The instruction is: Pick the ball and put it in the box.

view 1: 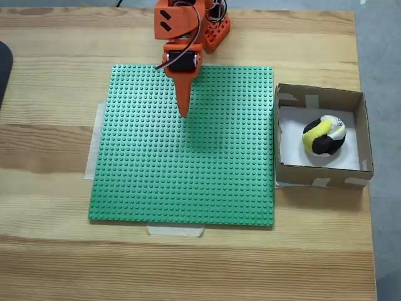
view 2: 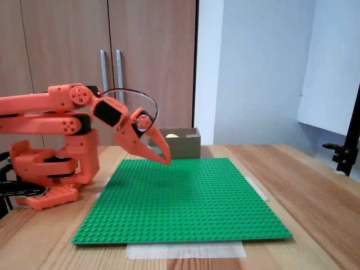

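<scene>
The ball [view 1: 324,135], patched yellow, black and white, lies on the white floor of the brown cardboard box [view 1: 283,168] at the right of a fixed view. From the side, the box [view 2: 185,146] stands behind the green plate, and a sliver of the ball [view 2: 172,135] peeks over its wall. My orange gripper [view 1: 183,111] hovers over the plate's upper part, far left of the box, fingers together and holding nothing. In the side-on fixed view the gripper [view 2: 165,160] points down at the plate with the arm folded back.
A green studded baseplate [view 1: 188,175] is taped to the wooden table [view 1: 50,251]. The arm's orange base [view 2: 48,169] sits at the plate's far edge. A dark object [view 1: 3,69] pokes in at the left edge. A black stand [view 2: 346,152] rises at the right.
</scene>
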You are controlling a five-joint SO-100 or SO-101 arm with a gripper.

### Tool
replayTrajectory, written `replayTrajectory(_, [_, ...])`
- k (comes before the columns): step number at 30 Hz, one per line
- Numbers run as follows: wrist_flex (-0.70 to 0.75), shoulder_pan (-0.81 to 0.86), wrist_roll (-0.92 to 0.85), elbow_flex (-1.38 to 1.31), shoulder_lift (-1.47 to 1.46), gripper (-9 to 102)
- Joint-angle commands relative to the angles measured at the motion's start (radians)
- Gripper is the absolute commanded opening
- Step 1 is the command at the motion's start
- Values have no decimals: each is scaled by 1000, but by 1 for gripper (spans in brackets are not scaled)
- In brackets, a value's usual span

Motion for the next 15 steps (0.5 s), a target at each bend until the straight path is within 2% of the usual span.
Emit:
replayTrajectory(1, [11, 2, 12, -2, 20, -1])
replayTrajectory(15, [3, 2, 23, 94, 34, -1])
